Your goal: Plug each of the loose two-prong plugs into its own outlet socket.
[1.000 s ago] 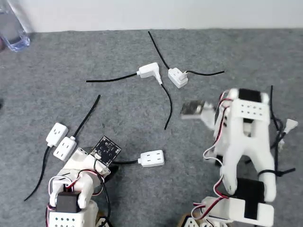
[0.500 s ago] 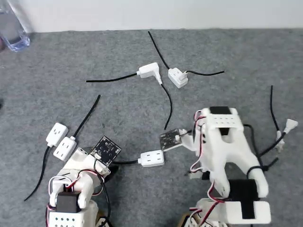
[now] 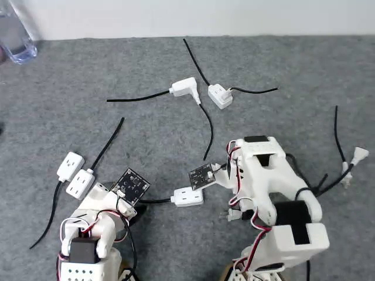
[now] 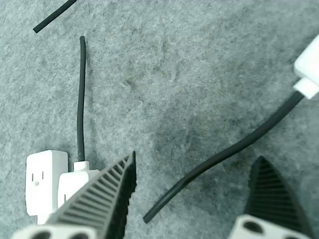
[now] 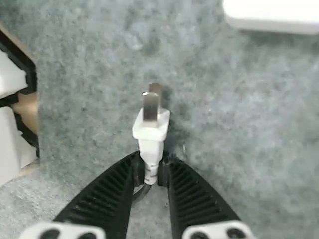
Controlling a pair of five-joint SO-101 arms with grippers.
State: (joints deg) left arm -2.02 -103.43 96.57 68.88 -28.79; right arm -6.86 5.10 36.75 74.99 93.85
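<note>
Flat-pronged plug [image 5: 151, 132], pinched in ribbed right claw [image 5: 150, 162]

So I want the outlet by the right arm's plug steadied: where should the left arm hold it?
Across its long sides at the cord end, from above. The outlet lies flat, slots seemingly up, so that keeps them free; the left gripper, jaws open, sits over its cord.
</note>
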